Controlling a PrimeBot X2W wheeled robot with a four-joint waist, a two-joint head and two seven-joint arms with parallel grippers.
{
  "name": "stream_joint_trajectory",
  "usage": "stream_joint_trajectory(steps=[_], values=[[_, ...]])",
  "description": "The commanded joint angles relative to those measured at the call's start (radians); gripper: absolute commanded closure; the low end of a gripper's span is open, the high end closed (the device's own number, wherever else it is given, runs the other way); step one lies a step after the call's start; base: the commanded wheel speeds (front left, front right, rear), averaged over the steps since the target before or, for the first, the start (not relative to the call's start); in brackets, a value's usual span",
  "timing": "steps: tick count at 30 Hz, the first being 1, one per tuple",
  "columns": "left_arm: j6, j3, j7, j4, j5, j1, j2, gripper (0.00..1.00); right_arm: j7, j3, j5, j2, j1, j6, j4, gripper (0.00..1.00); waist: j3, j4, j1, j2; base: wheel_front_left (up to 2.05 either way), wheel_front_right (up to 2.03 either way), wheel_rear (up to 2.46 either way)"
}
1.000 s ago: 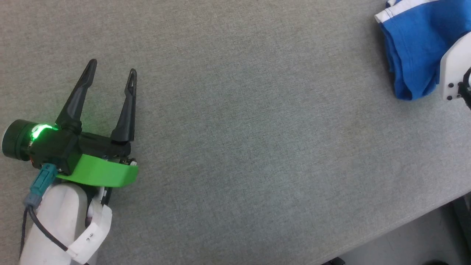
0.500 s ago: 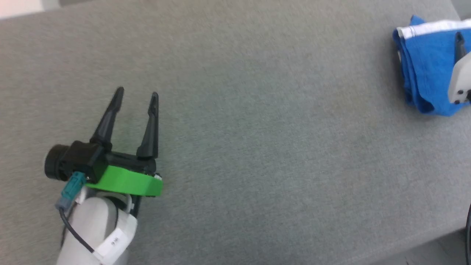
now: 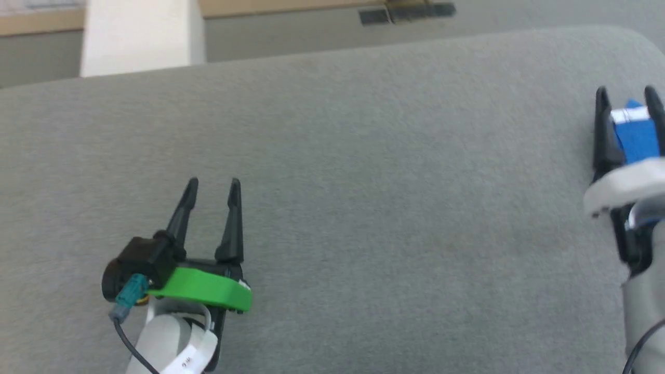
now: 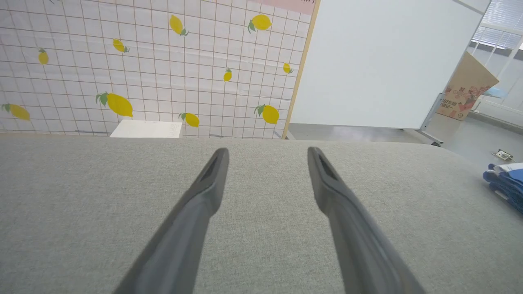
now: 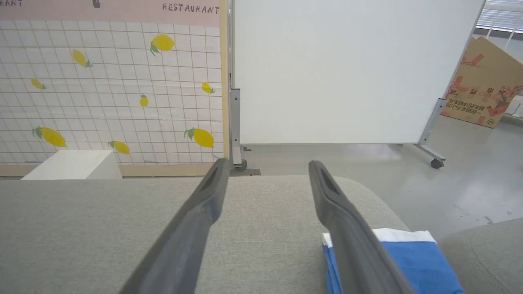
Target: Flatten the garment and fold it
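The garment (image 3: 636,137) is a folded bright blue bundle with a white stripe, lying near the right end of the grey table (image 3: 363,156). It also appears at the right edge of the left wrist view, garment (image 4: 506,185). My right gripper (image 3: 628,96) hovers over it, open. In the right wrist view the garment (image 5: 412,261) lies low and to the right of the right finger, and nothing sits between the jaws of the right gripper (image 5: 265,167). My left gripper (image 3: 213,183) is open and empty above bare table at the lower left, as the left wrist view confirms for the left gripper (image 4: 267,151).
The table's far edge and rounded right corner (image 5: 367,192) are close ahead of the right gripper. Beyond stand a lemon-patterned wall (image 4: 143,65), a white panel on wheels (image 5: 339,69), a white box (image 5: 73,163) and a cardboard box (image 5: 486,85).
The head camera has tilted up, so the table's far edge and the room now show. The right gripper, half hidden before, now shows both fingers spread over the garment.
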Motion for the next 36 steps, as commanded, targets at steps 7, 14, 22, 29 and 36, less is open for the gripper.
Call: stream_joint_trajectory(steps=[7,14,22,29,36], values=[[-0.008,-0.006,-0.004,0.029,-0.008,0.033,-0.017,0.0,-0.075,0.015,-0.02,0.069,0.2,-0.002,-0.184,0.0,-0.139,0.146,0.0001,0.0,0.0,0.0,0.0],[-0.01,-0.021,-0.004,0.045,-0.014,0.044,-0.021,0.0,-0.102,0.007,-0.055,0.116,0.362,-0.002,-0.296,0.0,-0.158,0.185,0.0001,0.0,0.0,0.0,0.0],[-0.008,-0.042,-0.004,0.056,-0.04,0.062,-0.021,0.0,-0.119,0.006,-0.085,0.135,0.492,-0.002,-0.372,0.0,-0.177,0.205,0.0001,0.0,0.0,0.0,0.0],[0.003,-0.04,-0.004,0.053,-0.055,0.09,-0.021,0.0,-0.123,0.03,-0.036,0.137,0.558,-0.002,-0.377,0.0,-0.188,0.193,0.0001,0.0,0.0,0.0,0.0],[0.009,-0.038,-0.004,0.053,-0.063,0.1,-0.021,0.0,-0.123,0.04,-0.026,0.137,0.565,-0.002,-0.388,0.0,-0.19,0.192,0.0001,0.0,0.0,0.0,0.0]])
